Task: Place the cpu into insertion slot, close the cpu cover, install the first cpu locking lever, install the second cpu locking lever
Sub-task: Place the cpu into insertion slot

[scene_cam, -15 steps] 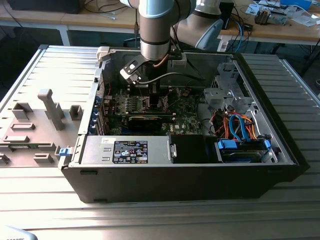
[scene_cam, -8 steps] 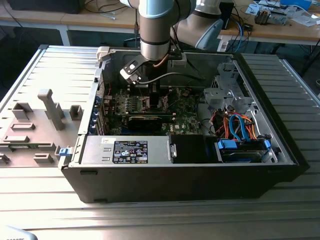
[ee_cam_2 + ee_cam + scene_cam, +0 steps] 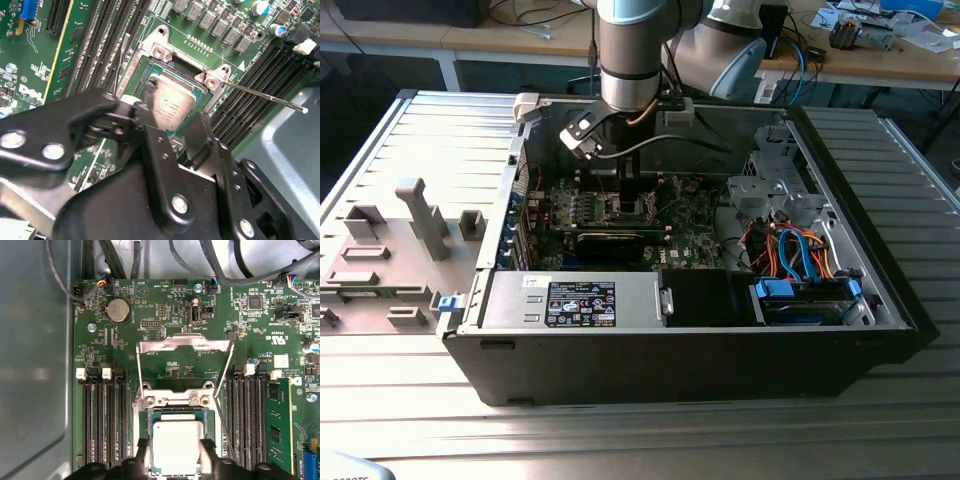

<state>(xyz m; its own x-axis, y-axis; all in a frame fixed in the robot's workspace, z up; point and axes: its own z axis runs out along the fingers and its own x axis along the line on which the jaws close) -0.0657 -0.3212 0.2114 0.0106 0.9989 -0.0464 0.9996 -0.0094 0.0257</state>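
The cpu (image 3: 177,442), a flat silvery square, lies level within the insertion slot (image 3: 175,411); in the second wrist view the cpu (image 3: 172,100) sits in the dark socket (image 3: 149,75). My gripper (image 3: 175,450) has one black finger at each of two opposite edges of the chip, closing on it. The cpu cover (image 3: 185,343), a thin silver frame, stands swung open beyond the socket. Two thin locking levers (image 3: 265,95) (image 3: 120,60) stick out unlatched on either side. In the exterior view my gripper (image 3: 635,200) reaches down into the open computer case.
Black memory slots (image 3: 102,420) flank the socket on both sides, with a green memory card (image 3: 278,430) on one side. The case (image 3: 670,350) holds a labelled black-and-white box (image 3: 580,300), a long black card (image 3: 610,240) and blue and orange cables (image 3: 790,250). A grey fixture plate (image 3: 390,250) lies at the exterior view's left.
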